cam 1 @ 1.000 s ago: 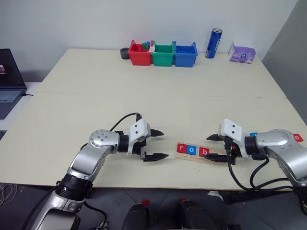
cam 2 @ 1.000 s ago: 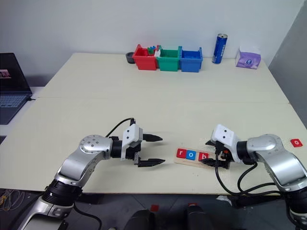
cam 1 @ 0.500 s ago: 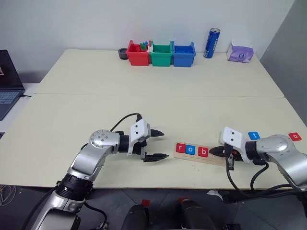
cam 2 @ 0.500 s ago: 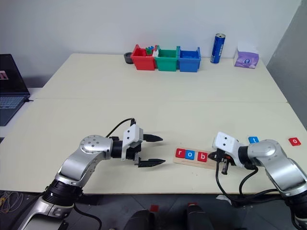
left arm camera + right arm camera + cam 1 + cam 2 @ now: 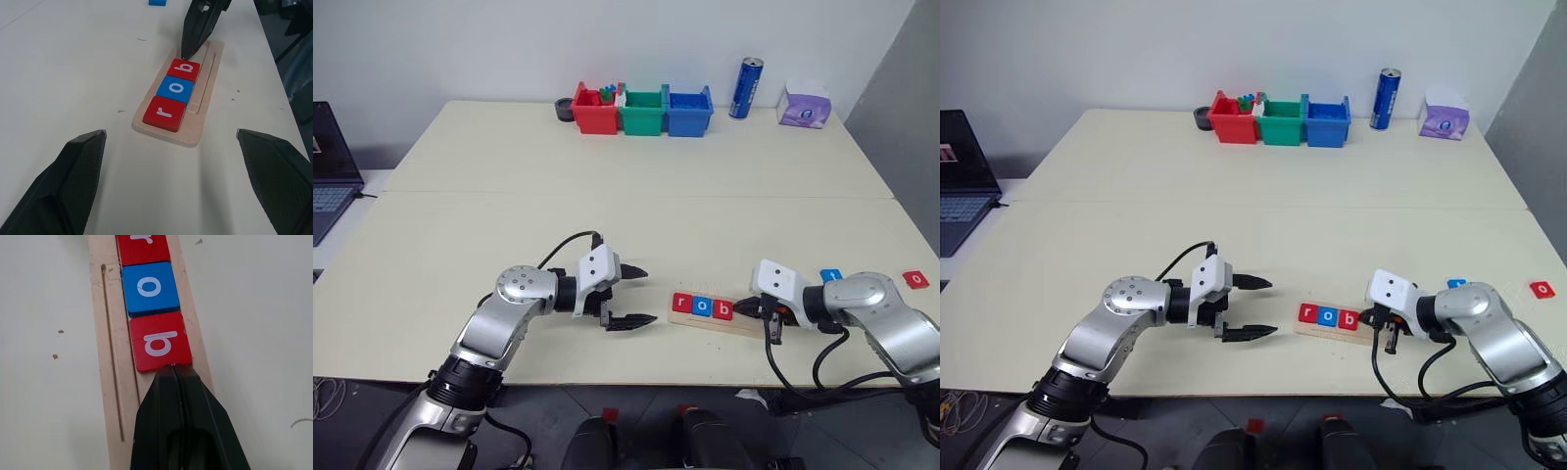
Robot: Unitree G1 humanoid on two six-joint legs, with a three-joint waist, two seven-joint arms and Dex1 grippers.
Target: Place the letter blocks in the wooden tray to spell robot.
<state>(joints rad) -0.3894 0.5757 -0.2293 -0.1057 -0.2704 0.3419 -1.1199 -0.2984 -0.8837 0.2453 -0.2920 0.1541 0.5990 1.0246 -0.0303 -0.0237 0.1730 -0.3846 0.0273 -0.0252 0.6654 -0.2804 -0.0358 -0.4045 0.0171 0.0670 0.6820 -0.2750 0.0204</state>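
On the pale table point(image 5: 607, 196), the wooden tray point(image 5: 208, 83) holds the red r point(image 5: 164, 113), blue o point(image 5: 177, 88) and red b point(image 5: 159, 341). The right gripper point(image 5: 174, 368), wide a second ago, has pinched fully shut, empty, tip now against the b's free edge, likely nudging the row tight. Beyond it wait the blue t point(image 5: 831, 275) and red o point(image 5: 915, 280). The left gripper point(image 5: 632, 296) still hovers wide open just off the tray's r end.

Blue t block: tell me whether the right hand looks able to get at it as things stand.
Probably yes. The blue t block lies on bare table beside the right arm, with nothing over it; the right hand, shut, sits at the wooden tray.
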